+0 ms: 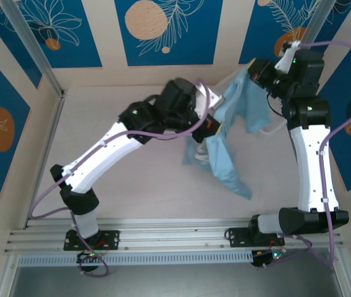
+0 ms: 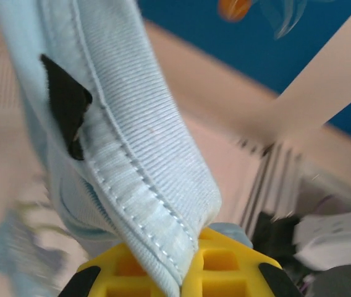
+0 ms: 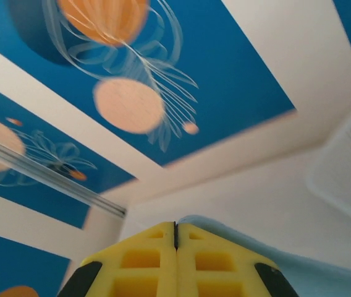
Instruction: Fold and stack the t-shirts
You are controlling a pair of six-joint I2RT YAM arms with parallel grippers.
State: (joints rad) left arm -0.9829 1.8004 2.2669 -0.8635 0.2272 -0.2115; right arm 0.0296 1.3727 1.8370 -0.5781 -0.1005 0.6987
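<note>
**Blue t-shirt hangs between two closed grippers**

The light sky-blue soft cotton short-sleeved t-shirt [image 1: 228, 158] is lifted over the right middle part of the pale flat table [image 1: 132, 179]. Its upper part is stretched between the two arms, and its lower part falls down in loose folds, with one pointed corner lying on the table surface towards the near edge.

The left gripper [image 1: 211, 127] reaches from the left side to the middle of the table. In the left wrist view, the left gripper [image 2: 188, 266] has its yellow pads closed on a thick ribbed edge of the t-shirt [image 2: 138, 167] with a double line of stitches. The edge goes up from the pads and towards the camera. A small black triangular label [image 2: 67, 105] sits on the inner side of this edge.

The right gripper [image 1: 257, 73] is high, near the far right corner, and the cloth goes up to it. In the right wrist view, the right gripper [image 3: 175, 247] has its yellow pads pressed together with only a thin line between them, and the blue cloth [image 3: 268, 247] comes out just behind them on the right. A white perforated plastic basket [image 3: 348, 167], blurred, is at the right edge of that view.

Blue wall panels with orange circles and white leaf drawings [image 1: 163, 25] stand behind the table.
</note>
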